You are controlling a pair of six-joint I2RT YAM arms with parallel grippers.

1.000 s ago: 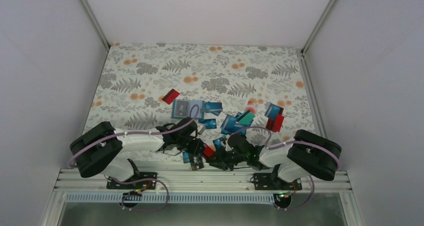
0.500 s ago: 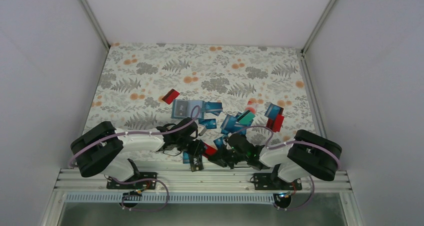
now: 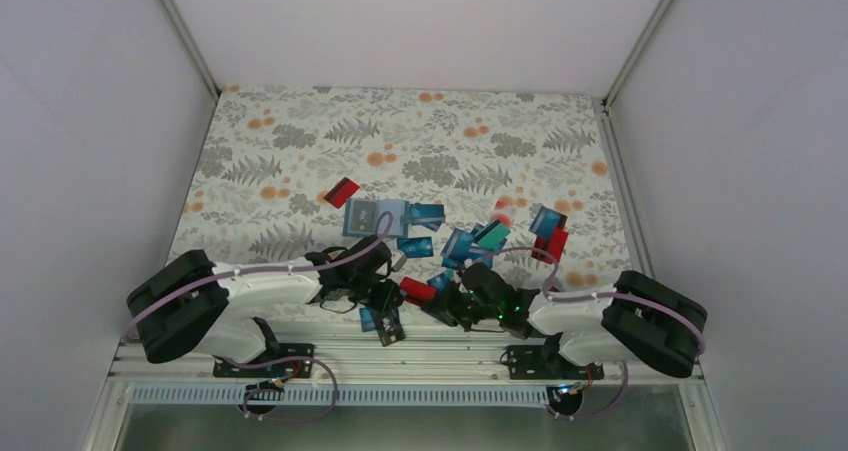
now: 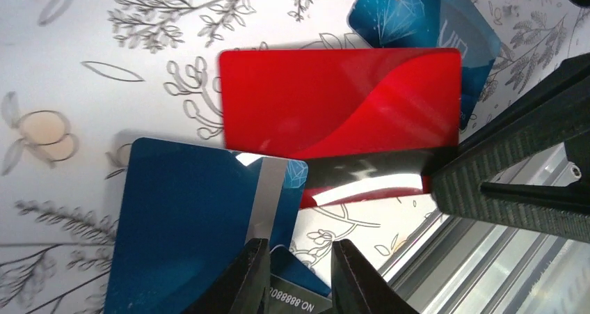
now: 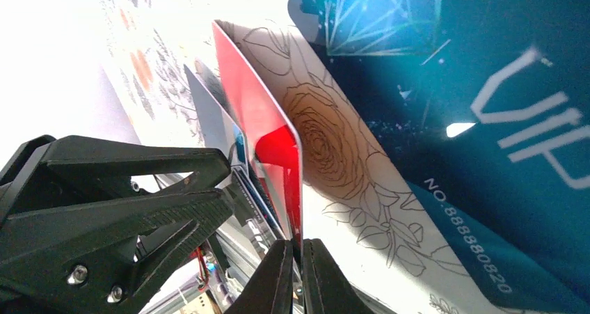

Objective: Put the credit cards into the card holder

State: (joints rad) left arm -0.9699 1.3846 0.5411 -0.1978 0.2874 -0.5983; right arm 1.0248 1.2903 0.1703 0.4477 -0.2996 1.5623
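- Red card (image 4: 341, 112): we see it lifted off the table (image 3: 300, 141) at the near edge, between the two grippers. Its long axis runs left-right across the left wrist view, with a dark stripe along the lower long edge.
- Right gripper (image 5: 298, 280): clamped fully shut on one end of the red card. From the right wrist the card shows almost edge-on, pointing up and away from the fingertips.
- Left gripper (image 4: 296, 283): jaws only narrowly parted, over a blue card (image 4: 195, 223) with a silver stripe. A numbered blue strip sits between the fingers. We can't tell if it's the same card or a second one, as the frame bottom cuts it off.
- The blue card's corner overlaps the red card's stripe in the left wrist view. We can't tell if they touch.
- Card holder (image 3: 368, 216): lies open and flat on the table beyond the left gripper, apart from the red card. The left arm's cable (image 3: 290, 265) crosses its right half.
- Loose cards (image 3: 478, 239): blue, teal and red, scattered right of the holder. Their print is too small to read.
- VIP card (image 5: 501, 119): blue, flat on the table below the right gripper.
- The upper left of the right wrist view is blown out.
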